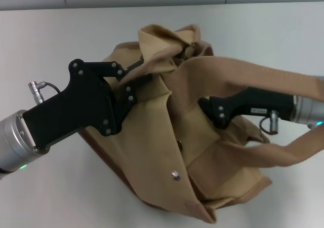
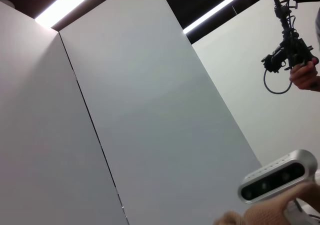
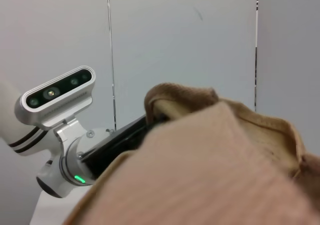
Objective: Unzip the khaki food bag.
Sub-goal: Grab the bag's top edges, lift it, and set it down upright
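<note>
Flanking khaki food bag [image 1: 167, 152]: both tools

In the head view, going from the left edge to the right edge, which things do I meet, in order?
Left gripper → silver snap button on the khaki food bag → right gripper

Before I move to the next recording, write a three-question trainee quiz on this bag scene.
1. True or false: the khaki food bag stands neatly upright on the table.
2. Which pincer reaches in under the wide webbing handle? A) left B) right
3. Fill in: the left pincer meets the bag at its crumpled ____ edge.

Key:
1. False: it is slumped and tilted.
2. B: the right pincer goes in under the strap, its tips hidden by fabric.
3. Top, by the bunched opening.
</note>
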`<state>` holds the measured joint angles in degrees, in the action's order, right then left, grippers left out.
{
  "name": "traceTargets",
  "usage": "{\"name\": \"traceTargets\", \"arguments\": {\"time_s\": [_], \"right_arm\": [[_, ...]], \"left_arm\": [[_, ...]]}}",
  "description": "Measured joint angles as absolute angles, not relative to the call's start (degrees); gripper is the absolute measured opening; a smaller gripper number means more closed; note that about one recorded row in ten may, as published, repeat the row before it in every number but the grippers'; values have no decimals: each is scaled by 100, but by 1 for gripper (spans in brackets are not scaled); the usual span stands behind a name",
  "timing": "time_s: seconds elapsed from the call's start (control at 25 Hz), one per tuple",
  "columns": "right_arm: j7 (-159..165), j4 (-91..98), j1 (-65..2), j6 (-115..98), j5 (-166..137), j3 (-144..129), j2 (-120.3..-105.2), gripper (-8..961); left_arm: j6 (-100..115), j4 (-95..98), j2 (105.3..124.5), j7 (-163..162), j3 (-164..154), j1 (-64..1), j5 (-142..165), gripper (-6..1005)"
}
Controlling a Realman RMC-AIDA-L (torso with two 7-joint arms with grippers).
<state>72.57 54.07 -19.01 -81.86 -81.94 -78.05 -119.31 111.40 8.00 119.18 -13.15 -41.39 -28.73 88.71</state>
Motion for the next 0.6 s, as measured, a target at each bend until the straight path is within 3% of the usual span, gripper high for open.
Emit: {"name": "traceTargets", "arguments": {"time_s": [0.6], "right_arm": [[7168, 5553, -1364, -9485, -9203, -6488, -11932, -2]], "left_arm": [[11114, 767, 11918, -1323, -4070, -2898, 8776, 152]]}}
